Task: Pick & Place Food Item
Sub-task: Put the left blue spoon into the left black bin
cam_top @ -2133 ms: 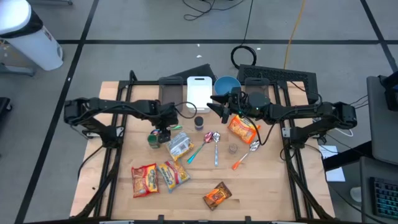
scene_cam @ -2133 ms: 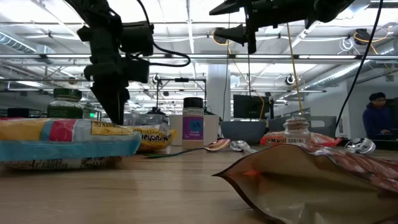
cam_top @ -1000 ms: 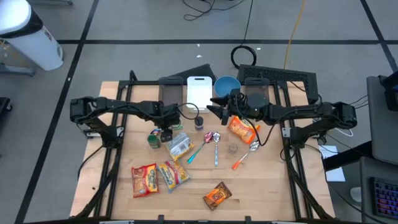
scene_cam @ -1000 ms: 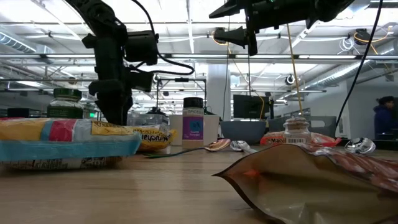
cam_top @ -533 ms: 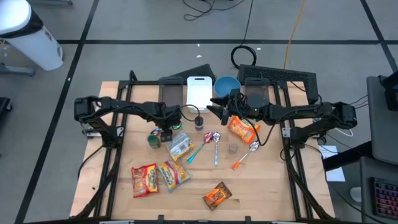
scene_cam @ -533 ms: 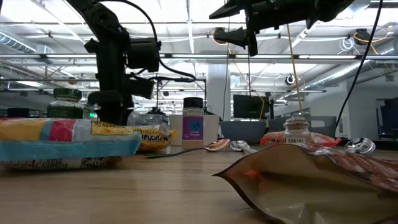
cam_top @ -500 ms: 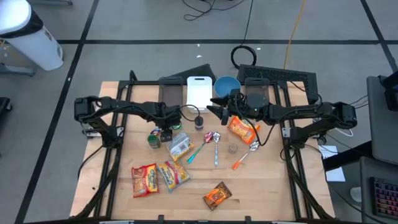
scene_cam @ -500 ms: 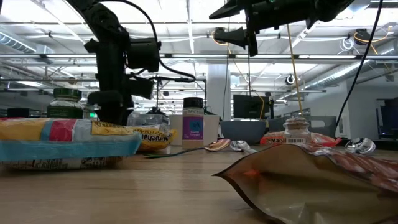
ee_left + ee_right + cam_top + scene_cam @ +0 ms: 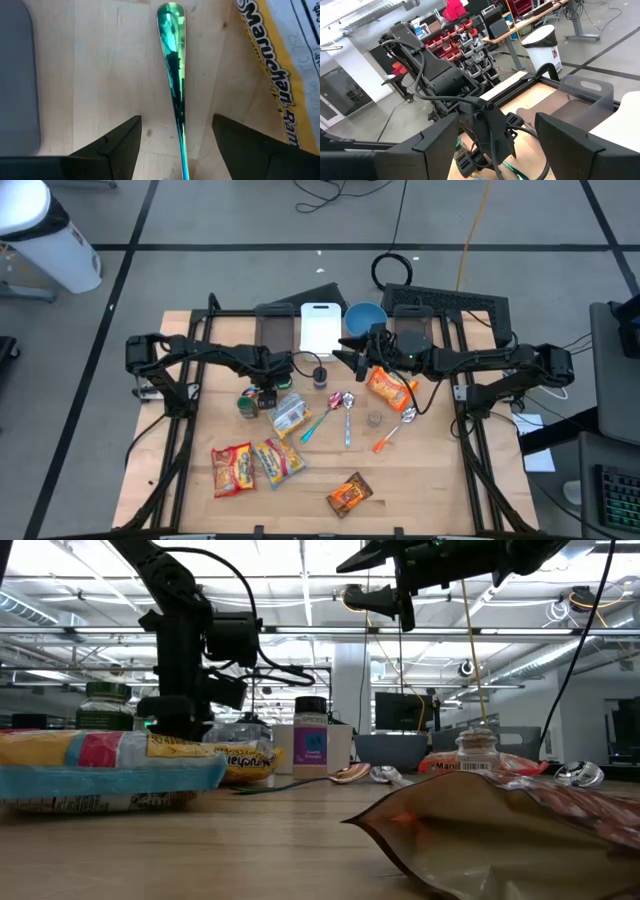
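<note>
My left gripper [image 9: 266,396] [image 9: 175,135] points straight down, low over the table, and is open. Its fingers stand on either side of a shiny green utensil handle [image 9: 172,60] lying flat on the wood; no touch shows. Right beside it lies a Maruchan ramen pack [image 9: 288,413] [image 9: 280,65], flat on the table. In the low view the left gripper [image 9: 175,720] sits behind the near ramen pack [image 9: 100,770]. My right gripper [image 9: 345,352] [image 9: 385,595] hangs high and level over the far middle, open and holding nothing.
A green-lidded jar [image 9: 244,402] stands just left of the left gripper. Two spoons [image 9: 347,412], a small purple-labelled jar [image 9: 321,376] and an orange pack [image 9: 389,387] lie mid-table. Two ramen packs [image 9: 232,468] and a snack bag [image 9: 349,495] lie near the front. A white board [image 9: 320,328] and a blue bowl [image 9: 365,317] lie far.
My left gripper has sunk toward the table beside the ramen pack, staying open and pointing down. My right arm has kept still and nothing on the table has moved.
</note>
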Controlling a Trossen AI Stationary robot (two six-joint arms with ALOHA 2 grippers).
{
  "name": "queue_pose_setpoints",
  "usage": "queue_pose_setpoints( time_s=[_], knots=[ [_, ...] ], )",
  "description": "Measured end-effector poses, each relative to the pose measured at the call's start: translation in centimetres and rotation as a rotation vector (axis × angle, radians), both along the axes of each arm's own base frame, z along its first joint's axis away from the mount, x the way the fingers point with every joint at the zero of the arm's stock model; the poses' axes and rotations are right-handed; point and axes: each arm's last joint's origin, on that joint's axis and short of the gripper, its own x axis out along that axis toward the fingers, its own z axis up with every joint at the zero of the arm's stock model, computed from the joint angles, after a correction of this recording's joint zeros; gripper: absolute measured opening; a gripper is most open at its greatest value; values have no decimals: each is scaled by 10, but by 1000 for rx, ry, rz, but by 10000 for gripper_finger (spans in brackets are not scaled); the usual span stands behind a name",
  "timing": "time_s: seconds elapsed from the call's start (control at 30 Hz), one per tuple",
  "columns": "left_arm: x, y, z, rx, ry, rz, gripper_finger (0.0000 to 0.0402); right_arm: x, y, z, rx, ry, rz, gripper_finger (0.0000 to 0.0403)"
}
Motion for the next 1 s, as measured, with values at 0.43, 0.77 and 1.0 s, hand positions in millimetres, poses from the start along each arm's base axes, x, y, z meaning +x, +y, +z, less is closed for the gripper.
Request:
queue_pose_setpoints(
  time_s=[0.43,0.77,1.0],
  knots=[
    [0,-1,0,-31,-8,-10,101,0,0,-1,3,5,0,256],
    [0,-1,0,-27,-8,-11,12,0,0,-1,4,5,0,256],
    [0,0,0,-19,-5,0,27,0,0,-1,4,5,0,256]
  ],
)
